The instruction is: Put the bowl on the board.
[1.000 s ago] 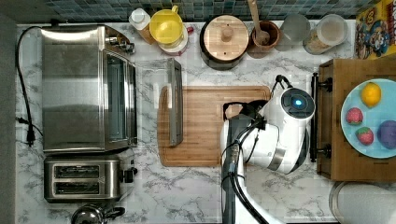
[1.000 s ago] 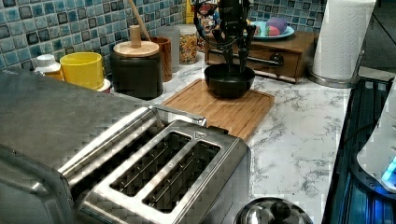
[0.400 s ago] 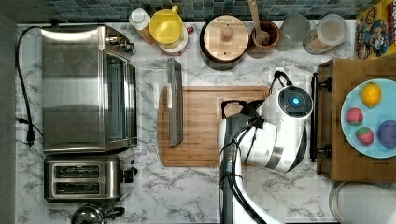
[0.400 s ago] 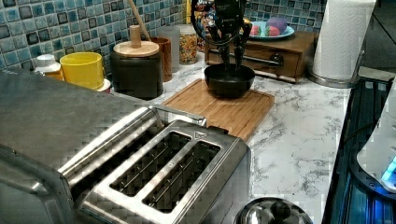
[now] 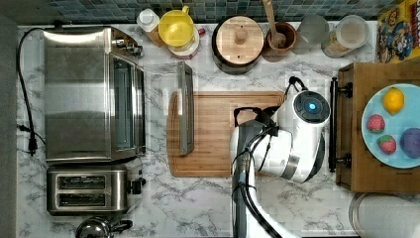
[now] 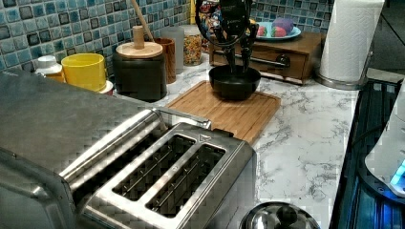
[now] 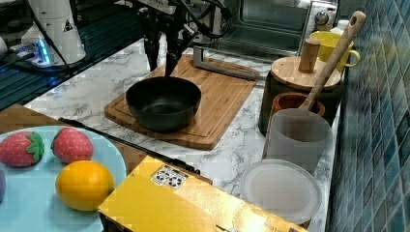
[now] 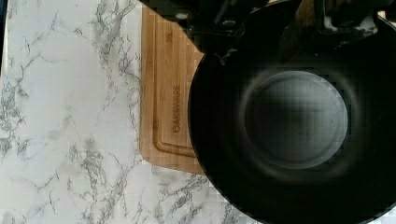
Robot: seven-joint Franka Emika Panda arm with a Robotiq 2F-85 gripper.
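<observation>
One bowl on one board, pincer astride rim.

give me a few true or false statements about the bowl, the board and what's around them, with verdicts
1. The bowl sits on the board. True.
2. The bowl holds a lemon. False: the bowl is empty; the lemon lies on the blue plate.
3. The hand is at the bowl's rim, one finger inside and one outside. True.
4. The black pot has no lid. False: a round wooden lid with a knob covers it.
5. In the top view, the toaster oven is at the board's left. True.
6. The yellow cup stands on the board. False: it stands on the counter by the tiled wall.
</observation>
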